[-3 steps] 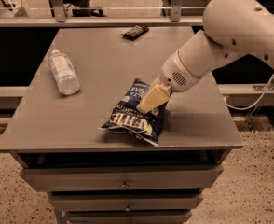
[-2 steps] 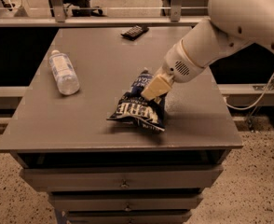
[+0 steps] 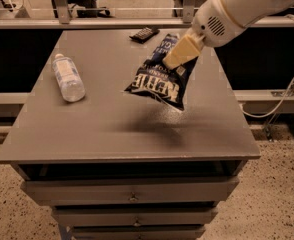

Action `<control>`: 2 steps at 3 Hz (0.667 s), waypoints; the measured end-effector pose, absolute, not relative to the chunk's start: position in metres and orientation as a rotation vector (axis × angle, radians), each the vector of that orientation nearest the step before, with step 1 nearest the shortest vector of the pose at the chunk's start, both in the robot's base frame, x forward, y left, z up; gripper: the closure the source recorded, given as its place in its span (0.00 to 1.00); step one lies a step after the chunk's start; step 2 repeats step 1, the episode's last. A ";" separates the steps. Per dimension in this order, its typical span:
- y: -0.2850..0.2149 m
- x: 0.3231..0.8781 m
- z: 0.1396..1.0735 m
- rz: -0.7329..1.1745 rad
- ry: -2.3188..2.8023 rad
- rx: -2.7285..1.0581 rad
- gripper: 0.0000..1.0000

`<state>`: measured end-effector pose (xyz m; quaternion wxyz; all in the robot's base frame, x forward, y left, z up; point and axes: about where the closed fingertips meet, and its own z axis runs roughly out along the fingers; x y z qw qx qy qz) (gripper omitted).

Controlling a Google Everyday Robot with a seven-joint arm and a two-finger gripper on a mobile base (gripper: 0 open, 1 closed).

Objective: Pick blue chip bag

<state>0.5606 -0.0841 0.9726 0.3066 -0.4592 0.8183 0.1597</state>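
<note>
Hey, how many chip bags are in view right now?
1. The blue chip bag hangs clear above the table, right of centre, its upper end pinched by the gripper reaching in from the upper right. No other shows.

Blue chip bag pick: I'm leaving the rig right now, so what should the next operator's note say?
Gripper: fingers shut on the upper part of the blue chip bag, above the right half of the table.
Bag: hangs tilted, off the tabletop, with its shadow beneath.
Water bottle: lying at the left, apart from the bag.
Done: grasp and lift.
Left: probably only keeping the hold secure.
</note>
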 end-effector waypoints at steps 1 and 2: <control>-0.085 0.563 0.981 0.415 2.154 -1.204 1.00; -0.085 0.563 0.981 0.415 2.154 -1.204 1.00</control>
